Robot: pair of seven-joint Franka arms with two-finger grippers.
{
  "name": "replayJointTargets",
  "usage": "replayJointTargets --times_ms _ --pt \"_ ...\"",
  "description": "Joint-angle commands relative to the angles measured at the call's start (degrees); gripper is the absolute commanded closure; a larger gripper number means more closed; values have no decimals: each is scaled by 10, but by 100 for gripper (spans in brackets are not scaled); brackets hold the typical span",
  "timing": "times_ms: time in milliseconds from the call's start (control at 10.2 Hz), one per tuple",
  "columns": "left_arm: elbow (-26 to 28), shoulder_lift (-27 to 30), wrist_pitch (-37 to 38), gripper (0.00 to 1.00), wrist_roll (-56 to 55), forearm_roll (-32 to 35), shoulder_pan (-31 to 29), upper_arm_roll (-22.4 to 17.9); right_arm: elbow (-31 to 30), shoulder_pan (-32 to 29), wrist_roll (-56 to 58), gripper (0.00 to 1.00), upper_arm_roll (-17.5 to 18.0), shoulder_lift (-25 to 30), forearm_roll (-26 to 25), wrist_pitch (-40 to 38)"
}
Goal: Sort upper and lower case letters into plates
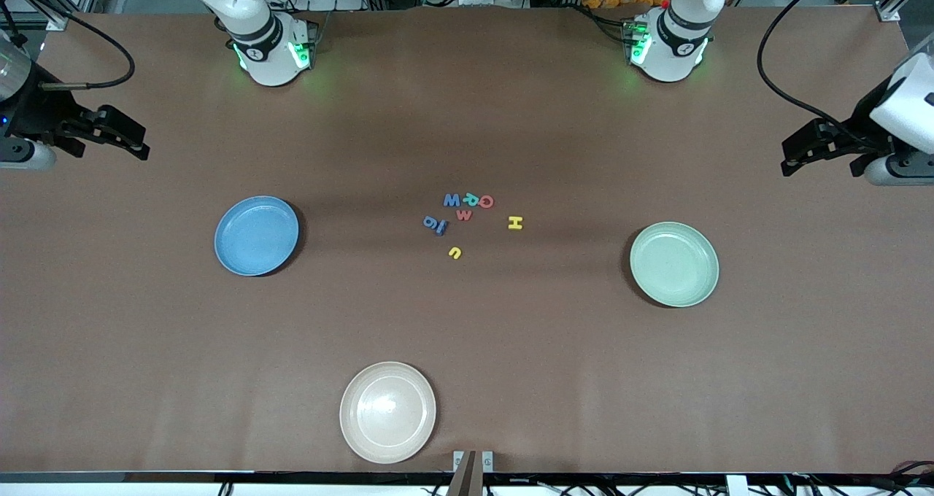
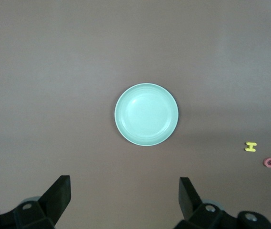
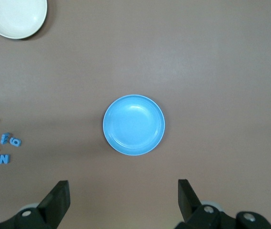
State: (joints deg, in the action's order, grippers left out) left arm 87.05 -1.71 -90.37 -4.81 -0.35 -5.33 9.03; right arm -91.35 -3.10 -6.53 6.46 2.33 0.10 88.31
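Both arms are held raised and drawn back toward their own ends of the worktop, waiting. The left gripper [image 1: 795, 153] is pointed downward with its 2 fingers [image 2: 59, 193] spread wide apart, and nothing is held between them. The right gripper [image 1: 135, 140] is likewise aimed down, its 2 fingers [image 3: 59, 200] parted wide and empty.
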Motion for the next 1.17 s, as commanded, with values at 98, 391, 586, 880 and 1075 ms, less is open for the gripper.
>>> replayJointTargets --times_ms 98,391,586,880,1075 --pt "10 -21 -22 0 -19 -31 5 12 0 -1 -9 0 1 -7 17 12" --pt "89 -43 -125 0 -20 -27 8 67 -3 3 -9 0 2 -10 38 15" --pt "109 -72 -142 0 -32 -18 29 85 -1 13 -16 0 4 -27 57 25" --pt "192 -86 -233 0 -192 20 122 86 1 53 -120 0 5 -50 61 63" --pt "193 -134 -252 0 -269 54 171 86 2 68 -153 0 5 -82 61 90"
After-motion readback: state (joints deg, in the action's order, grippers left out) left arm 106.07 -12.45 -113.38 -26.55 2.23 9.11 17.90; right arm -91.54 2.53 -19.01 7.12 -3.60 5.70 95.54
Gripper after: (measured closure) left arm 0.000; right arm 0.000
